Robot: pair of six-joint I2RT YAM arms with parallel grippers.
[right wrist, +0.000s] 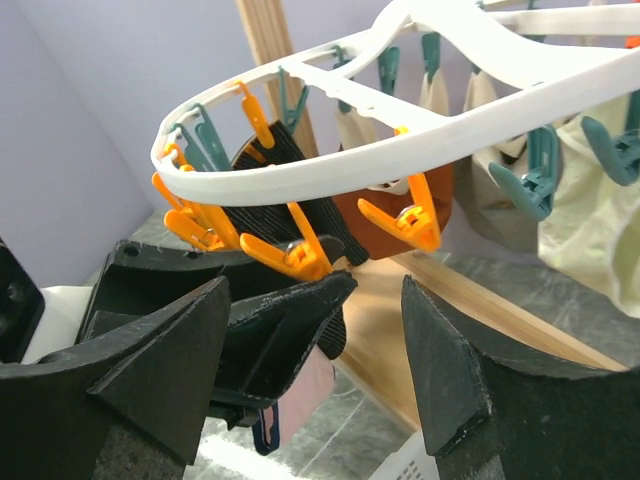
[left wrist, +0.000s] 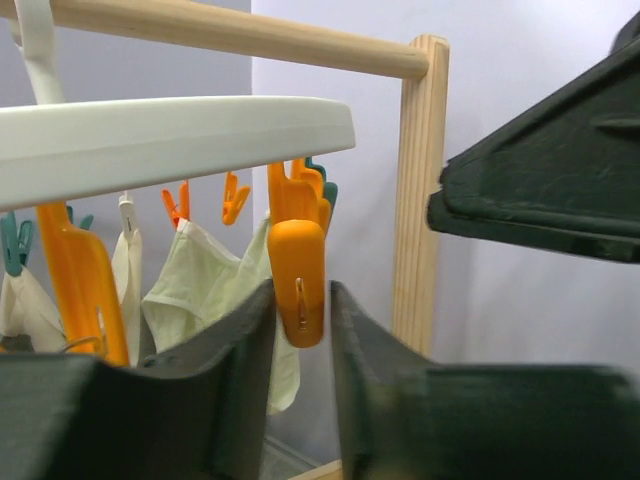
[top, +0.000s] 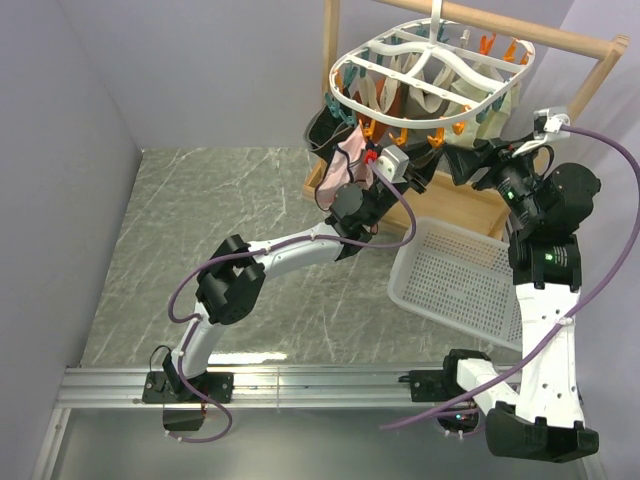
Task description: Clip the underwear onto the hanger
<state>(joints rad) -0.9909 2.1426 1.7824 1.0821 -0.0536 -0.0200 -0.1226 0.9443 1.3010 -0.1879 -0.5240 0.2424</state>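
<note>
Smooth plastic hanger (left wrist: 180, 140), matt wooden rack (left wrist: 418, 180), seemingly soft cloth underwear (top: 338, 178)

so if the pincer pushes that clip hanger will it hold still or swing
Probably swings: the clip hanger hangs only by its hook over the wooden bar, so a push likely rocks or tilts it. It looks like rigid white plastic, so it should keep its shape. The orange peg is between the left gripper's fingertips and can hardly sway aside.
</note>
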